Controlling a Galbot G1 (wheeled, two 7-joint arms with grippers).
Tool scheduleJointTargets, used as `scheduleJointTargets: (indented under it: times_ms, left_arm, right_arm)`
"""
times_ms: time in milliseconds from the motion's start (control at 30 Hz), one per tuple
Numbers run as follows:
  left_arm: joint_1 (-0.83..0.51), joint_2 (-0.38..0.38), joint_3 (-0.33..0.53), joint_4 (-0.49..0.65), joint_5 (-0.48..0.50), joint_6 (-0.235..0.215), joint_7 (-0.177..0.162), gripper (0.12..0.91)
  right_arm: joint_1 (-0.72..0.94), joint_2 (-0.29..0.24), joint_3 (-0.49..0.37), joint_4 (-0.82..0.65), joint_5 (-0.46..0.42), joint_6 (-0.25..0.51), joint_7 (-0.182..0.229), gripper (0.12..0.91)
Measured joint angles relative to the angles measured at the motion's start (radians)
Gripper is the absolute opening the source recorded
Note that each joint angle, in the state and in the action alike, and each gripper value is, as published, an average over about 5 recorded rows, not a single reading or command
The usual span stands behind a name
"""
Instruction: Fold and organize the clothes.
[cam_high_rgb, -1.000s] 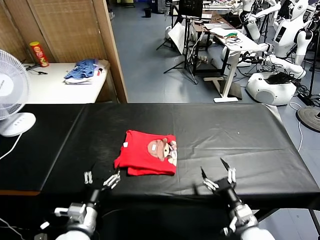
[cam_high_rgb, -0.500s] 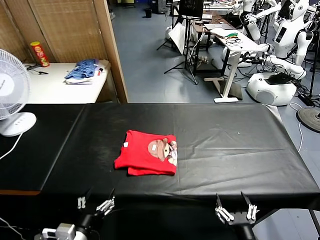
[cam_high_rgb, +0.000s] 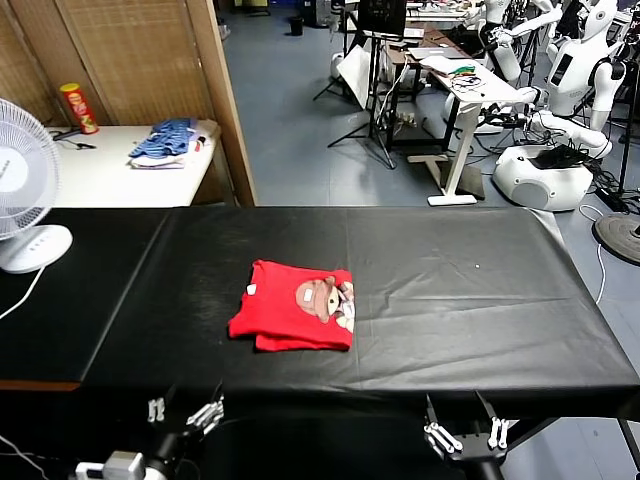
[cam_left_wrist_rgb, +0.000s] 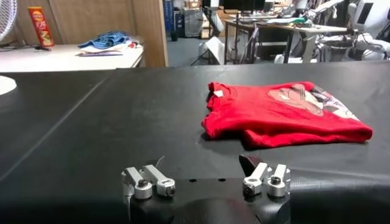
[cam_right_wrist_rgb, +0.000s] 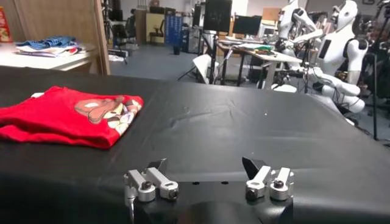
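Down at the near edge of the black table (cam_high_rgb: 480, 300), both grippers hang just above tabletop height with fingers spread wide and nothing between them. From the head camera the left gripper (cam_high_rgb: 185, 412) sits at about seven o'clock from the shirt, the right gripper (cam_high_rgb: 462, 430) at about five o'clock; each is well apart from the cloth and touches nothing. The wrist cameras confirm it: the left gripper's fingers (cam_left_wrist_rgb: 149, 181) stand far apart with black sheet and, to the right, the shirt ahead of them, and the right gripper's fingers (cam_right_wrist_rgb: 151, 181) are equally splayed.

The red T-shirt (cam_high_rgb: 295, 306) lies folded into a compact rectangle near the middle of the table, a little toward the robot's left, print side up with the brown-and-white cartoon showing and a small white neck label at its ten o'clock corner. One sleeve edge juts out slightly at the lower left.

A black cloth with faint creases covers the table. A white fan (cam_high_rgb: 22, 190) stands at nine o'clock. Beyond, a white side table (cam_high_rgb: 110, 175) carries a blue-and-white heap of cloth (cam_high_rgb: 165, 142) and a red can (cam_high_rgb: 78, 107). At one to two o'clock are desks, stands and white robots (cam_high_rgb: 575, 70) on a grey floor.
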Motion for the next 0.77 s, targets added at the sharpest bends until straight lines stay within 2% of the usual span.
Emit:
scheduleJointTargets:
  times_ms: [367,767]
  left_arm:
    - [0.013,0.0,-0.009,-0.047,-0.028,0.047,-0.007,0.798]
    - [0.014,0.002,-0.018,-0.055,-0.033,0.058,-0.007,0.798]
  right_arm:
    - [0.005,0.001,-0.012,0.004,0.032,-0.055,0.013,0.798]
    - [0.005,0.001,-0.013,0.006,0.037,-0.061,0.014,0.798]
